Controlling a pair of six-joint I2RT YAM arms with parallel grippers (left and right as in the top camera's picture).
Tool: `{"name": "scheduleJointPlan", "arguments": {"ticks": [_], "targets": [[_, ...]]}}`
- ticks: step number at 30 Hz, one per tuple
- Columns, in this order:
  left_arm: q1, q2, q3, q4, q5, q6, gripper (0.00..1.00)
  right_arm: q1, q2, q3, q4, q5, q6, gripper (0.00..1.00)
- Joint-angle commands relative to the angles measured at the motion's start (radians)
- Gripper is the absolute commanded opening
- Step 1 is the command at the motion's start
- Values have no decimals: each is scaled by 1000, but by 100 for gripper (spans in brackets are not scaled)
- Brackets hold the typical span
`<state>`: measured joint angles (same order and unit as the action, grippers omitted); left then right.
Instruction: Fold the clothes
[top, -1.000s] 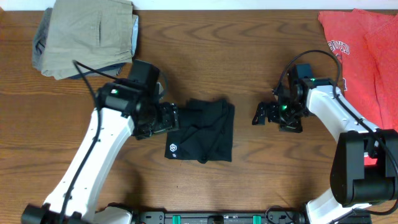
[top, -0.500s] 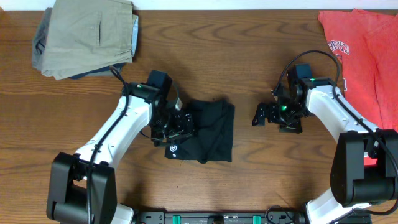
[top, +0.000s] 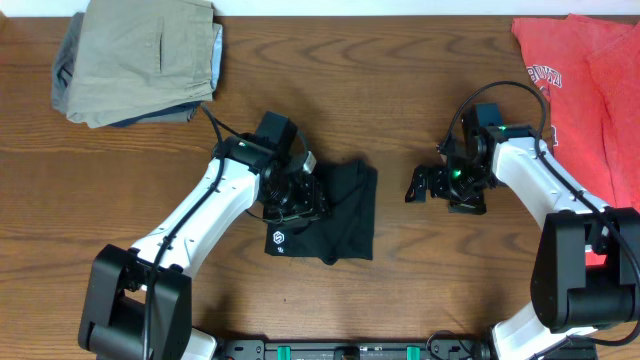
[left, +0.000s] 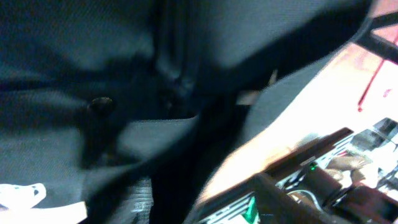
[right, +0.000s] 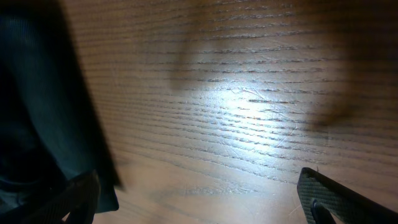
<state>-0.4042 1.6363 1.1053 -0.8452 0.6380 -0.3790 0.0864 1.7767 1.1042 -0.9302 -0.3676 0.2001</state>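
Black soft fabric fills most of my left wrist view: the black short-sleeved collared shirt of soft fabric (top: 342, 215) lies in the middle of the brown wooden table (top: 400, 80), gathered into a compact, roughly square bundle with its small white logo (top: 279, 239) showing at the near left corner. My left pincer (top: 303, 197) is over the bundle's upper left part. That wrist view is blurred and shows mostly folds, a placket and a dark button (left: 101, 104), with neither finger visible, so I cannot tell whether that pincer has closed on a layer or not.

My right pincer (top: 418, 184) hovers low over bare wood just beside the shirt's right edge, apart from it, jaws spread wide with nothing between them. The khaki folded trousers (top: 140, 55) at the far left and the red-orange T-shirt with white print (top: 580, 70) at the far right lie well apart from all this.

I judge the folding to be late: the bundle is small but lumpy, its top layers creased and its near edge uneven. The next move, as I see it, calls for my left pincer to get a sure pinch on a single upper layer rather than the whole stack, and for my right pincer to come in and pin the opposite edge so the bundle does not slide or unroll.
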Motion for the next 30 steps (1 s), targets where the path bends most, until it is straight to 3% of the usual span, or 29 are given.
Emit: {"name": "scheduleJointPlan", "arguments": {"ticks": [1, 4, 5, 6, 21, 30], "targets": [[-2, 8, -2, 23, 8, 0, 37, 6, -6, 12, -3, -10, -15, 99], [-7, 8, -2, 33, 8, -9, 19, 6, -6, 12, -5, -10, -15, 99], [-14, 8, -2, 33, 8, -16, 8, 6, -6, 12, -5, -10, -15, 99], [-25, 8, -2, 37, 8, -19, 6, 6, -6, 12, -5, -11, -15, 99], [-267, 10, -4, 198, 5, -133, 6, 6, -6, 12, -5, -11, -15, 99], [-327, 10, -4, 274, 5, -136, 6, 6, -6, 12, -5, -11, -15, 99]]}}
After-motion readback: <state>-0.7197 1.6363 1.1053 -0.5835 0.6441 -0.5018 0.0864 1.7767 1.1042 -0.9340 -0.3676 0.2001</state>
